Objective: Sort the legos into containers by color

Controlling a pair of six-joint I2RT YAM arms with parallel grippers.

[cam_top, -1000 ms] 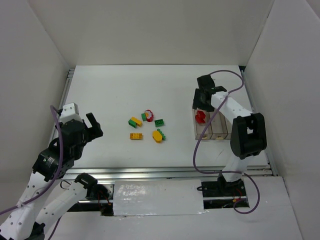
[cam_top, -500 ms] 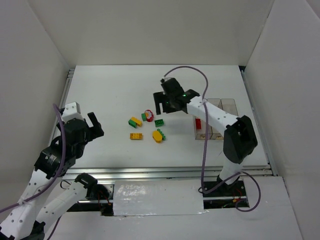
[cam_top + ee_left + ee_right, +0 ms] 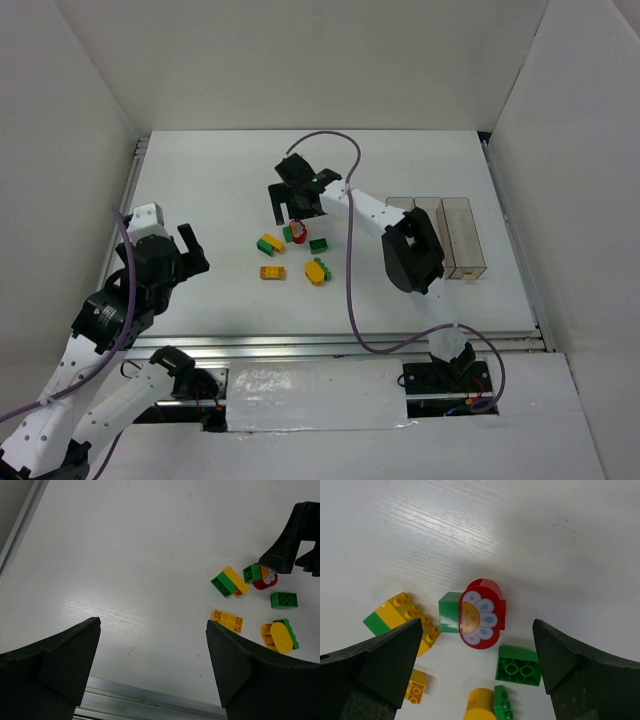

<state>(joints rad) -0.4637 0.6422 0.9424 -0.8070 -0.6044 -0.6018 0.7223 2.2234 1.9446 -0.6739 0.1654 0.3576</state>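
The right gripper [image 3: 288, 207] has swung away from the containers [image 3: 462, 238] and is now hanging over the legos [image 3: 271, 272]. Its fingers are spread wide open and holding nothing. The red flower piece [image 3: 481, 614] is lying on the table [image 3: 220, 180] right under the gap, so I think it is getting ready to grab that one. The left gripper [image 3: 190, 250] is waiting well off to the side, open too, out of the way.

Legos [image 3: 295, 252] clustered mid-table [image 3: 220, 180]; round-faced brick [image 3: 481, 613] rearmost, below right gripper [image 3: 288, 210]. Containers [image 3: 458, 238] lie right; left gripper [image 3: 191, 252] left.
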